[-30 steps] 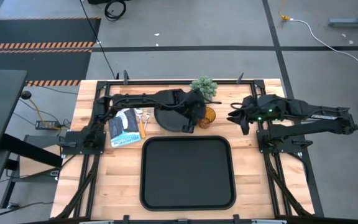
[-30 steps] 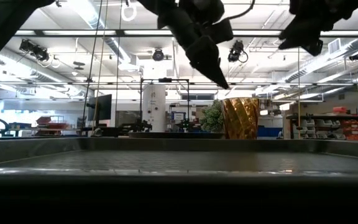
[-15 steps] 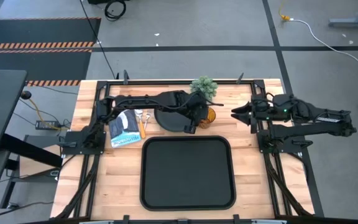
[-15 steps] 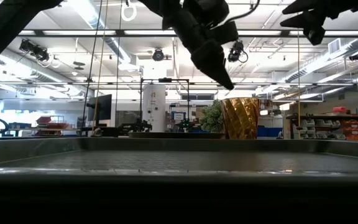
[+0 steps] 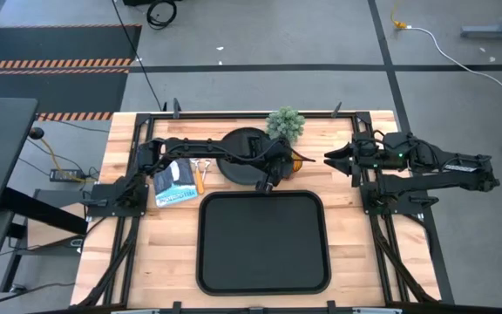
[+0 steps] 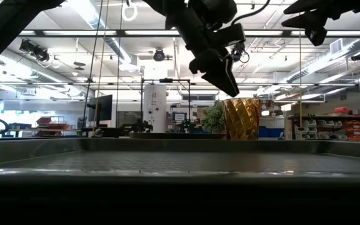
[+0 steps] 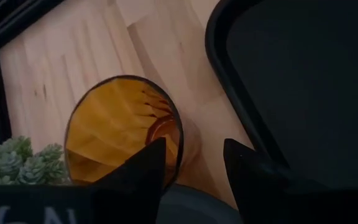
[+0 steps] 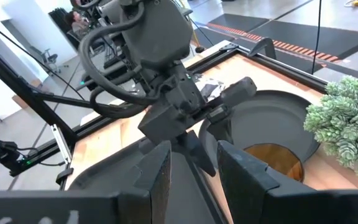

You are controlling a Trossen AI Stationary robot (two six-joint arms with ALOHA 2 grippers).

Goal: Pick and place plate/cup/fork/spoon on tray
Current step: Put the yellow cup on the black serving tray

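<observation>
Since one second ago, the left gripper [image 5: 273, 174] has swung from over the plate toward the cup and dropped closer to its rim; the right arm has drawn back toward the table's right edge.

Current state: the left gripper hangs just above the cup [image 6: 242, 118], slightly to the plate side of it. Its fingers [image 7: 143, 165] are spread apart and hold nothing. In the left wrist view one finger lies over the cup's mouth and the other outside its wall, so the near wall sits between them. Whether either finger touches the glass cannot be told.

Location of task items: the cup stands upright on the bare wood near the table's far edge, just beyond the tray's [image 5: 264, 242] far right corner, touching or nearly touching the plate [image 5: 238, 158] on its left. The tray holds nothing. A fork or spoon cannot be identified with certainty; something orange lies by the packet [image 5: 174, 180] near the table's left edge.

Obstructions: a small artificial plant [image 5: 285, 122] stands just behind the cup, and the plate rim and tray rim flank it closely. Judgement: descent should be straight down to avoid tipping the cup.

The right gripper [image 5: 331, 159] waits near the table's right edge, fingers parted, empty.
</observation>
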